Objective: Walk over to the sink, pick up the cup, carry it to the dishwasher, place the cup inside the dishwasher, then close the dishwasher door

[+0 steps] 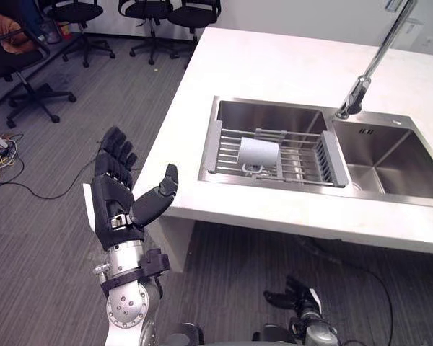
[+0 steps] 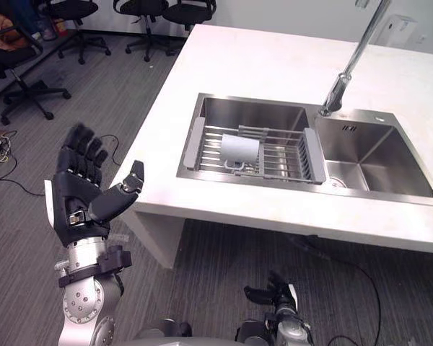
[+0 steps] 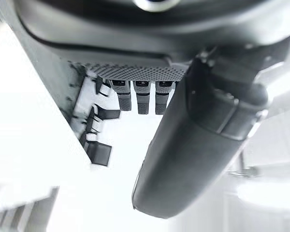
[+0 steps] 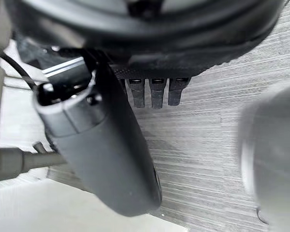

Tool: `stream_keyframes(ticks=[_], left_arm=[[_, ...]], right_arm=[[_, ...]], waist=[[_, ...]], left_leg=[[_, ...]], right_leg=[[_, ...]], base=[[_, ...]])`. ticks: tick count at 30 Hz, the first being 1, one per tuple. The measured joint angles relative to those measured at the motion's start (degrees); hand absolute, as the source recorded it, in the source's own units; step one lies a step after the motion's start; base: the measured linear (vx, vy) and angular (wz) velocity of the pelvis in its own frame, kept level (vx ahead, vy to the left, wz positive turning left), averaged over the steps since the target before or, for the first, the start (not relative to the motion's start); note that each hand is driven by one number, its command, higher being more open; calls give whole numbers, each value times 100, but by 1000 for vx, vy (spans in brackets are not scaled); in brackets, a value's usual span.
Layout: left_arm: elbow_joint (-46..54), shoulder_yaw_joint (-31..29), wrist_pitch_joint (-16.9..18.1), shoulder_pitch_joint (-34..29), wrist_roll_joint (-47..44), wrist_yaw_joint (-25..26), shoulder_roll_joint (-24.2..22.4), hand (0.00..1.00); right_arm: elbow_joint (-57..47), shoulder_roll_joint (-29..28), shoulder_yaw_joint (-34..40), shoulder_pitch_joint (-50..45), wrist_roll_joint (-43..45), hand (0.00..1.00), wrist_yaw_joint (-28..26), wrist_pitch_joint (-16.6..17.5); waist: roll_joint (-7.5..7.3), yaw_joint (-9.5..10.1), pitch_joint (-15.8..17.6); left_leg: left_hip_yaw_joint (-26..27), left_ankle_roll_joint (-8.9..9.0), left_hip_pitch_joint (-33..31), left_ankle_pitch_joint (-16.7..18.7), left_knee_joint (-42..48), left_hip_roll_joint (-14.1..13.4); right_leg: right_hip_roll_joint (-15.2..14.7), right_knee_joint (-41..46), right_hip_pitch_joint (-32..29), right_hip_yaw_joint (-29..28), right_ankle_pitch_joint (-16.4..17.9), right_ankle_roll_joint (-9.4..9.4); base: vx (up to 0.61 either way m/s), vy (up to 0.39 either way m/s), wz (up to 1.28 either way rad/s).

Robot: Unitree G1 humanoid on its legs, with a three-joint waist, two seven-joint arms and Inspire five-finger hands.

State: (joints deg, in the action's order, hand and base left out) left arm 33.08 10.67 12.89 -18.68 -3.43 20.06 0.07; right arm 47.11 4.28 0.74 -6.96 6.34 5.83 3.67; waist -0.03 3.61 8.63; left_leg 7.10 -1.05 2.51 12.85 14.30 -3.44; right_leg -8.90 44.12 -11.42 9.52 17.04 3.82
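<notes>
White cup (image 1: 258, 153) in sink rack (image 1: 307, 164) — left hand (image 1: 114, 200) raised, fingers straight

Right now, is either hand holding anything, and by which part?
Nothing is held. Both the left hand and the right hand are open and empty; the cup rests on the sink rack.

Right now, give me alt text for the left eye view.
A cup sits on a wire rack in the left sink basin. The left hand is raised, open, beside the counter; the right hand hangs low.

Bright overall; perhaps glare past left hand (image 3: 193, 145)
</notes>
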Motion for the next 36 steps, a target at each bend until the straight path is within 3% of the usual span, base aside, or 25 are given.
stream_keyframes(ticks=[1,2,3,4,5,7,11,13,15,17,18,20,23,30,36], left_arm=[[-51,139,4,41,-9,-40,11,90],[-171,232,23,101,-9,-105,31,90],[-223,235,22,121,-10,-163,95,90],[-517,251,23,192,-14,-281,136,90],[-761,315,-40,219,-21,-381,105,90],[-915,390,-60,245,-19,-492,106,90],[-973,415,-61,416,-5,-614,123,90],[-985,348,-56,516,11,-629,151,90],[-1034,294,-56,605,22,-627,232,90],[-1085,181,-57,708,143,-634,249,90],[-1116,59,-71,763,206,-634,261,90],[-1181,-64,-133,924,397,-624,387,90],[-1383,-139,-308,976,710,-632,521,90],[-1384,27,-365,1019,1248,-940,896,90],[-2192,-85,-424,1366,1679,-1168,1400,90]], right_arm=[[0,1,-52,30,-16,90,-36,13],[3,35,-136,52,-43,90,-50,40],[5,40,-165,52,-80,90,-57,42],[136,192,-213,62,-100,90,-68,67],[230,350,-220,78,-100,90,-73,65],[211,465,-217,20,-98,90,-71,66],[205,548,-136,-107,-87,90,-40,65],[176,545,-99,-82,-76,90,3,77],[176,565,-97,-26,-72,90,16,86],[172,594,-98,18,-72,90,13,90],[174,519,-106,49,-73,90,0,89],[173,449,-108,118,-76,90,-75,91],[184,450,-102,130,-88,90,-121,89],[182,455,-110,162,-94,90,-284,102],[182,523,-110,-8,-99,90,-360,98]], waist=[[22,-55,-14],[-1,-114,-30],[-84,-140,-68],[74,-198,-113],[232,-209,-203],[386,-219,-286],[344,-238,-188],[335,-161,-169],[330,-113,-166],[388,-106,-171],[383,-66,-190],[247,-67,-111],[216,-52,-84],[213,-68,-119],[225,-176,-267]], left_leg=[[-1,75,45,20,-9,-94],[1,203,87,87,25,-135],[-10,290,88,138,65,-83],[-87,468,119,285,169,-189],[-182,499,91,307,230,-379],[-241,504,81,291,359,-558],[-335,613,-518,39,2222,-852],[-311,569,-943,218,2840,-827],[-330,471,-1113,257,2248,-588],[-408,362,-1146,-302,1116,-389],[-492,366,-937,-306,730,-311],[-491,289,-865,-432,395,-140],[-480,211,-557,-504,92,43],[-372,213,-58,-822,-771,147],[-325,229,21,-901,-1032,142]], right_leg=[[52,-508,-166,44,14,-56],[97,-1315,-229,20,-233,-100],[100,-1843,-205,-12,-688,-161],[202,-1978,-153,12,-1002,-311],[410,-2229,-23,64,-1034,-357],[624,-2450,144,93,-987,-467],[852,-2922,788,152,-955,-691],[874,-3185,1111,76,-940,-876],[812,-3368,1242,20,-990,-825],[818,-3384,1265,-27,-1026,-634],[785,-3376,1253,-117,-1030,-558],[683,-3548,1247,-176,-1105,-448],[547,-3852,1550,-244,-1172,-393],[500,-4051,1635,-466,-1213,-350],[561,-4268,1640,-589,-1369,-295]], base=[[177,-217,-1],[154,-201,0],[188,-216,1],[204,-214,-6],[209,-210,-12],[175,-223,-10],[132,-149,0],[132,-11,-16],[153,65,-16],[167,131,-13],[164,101,-11],[129,87,0],[113,111,6],[17,6,-9],[26,-16,-12]])
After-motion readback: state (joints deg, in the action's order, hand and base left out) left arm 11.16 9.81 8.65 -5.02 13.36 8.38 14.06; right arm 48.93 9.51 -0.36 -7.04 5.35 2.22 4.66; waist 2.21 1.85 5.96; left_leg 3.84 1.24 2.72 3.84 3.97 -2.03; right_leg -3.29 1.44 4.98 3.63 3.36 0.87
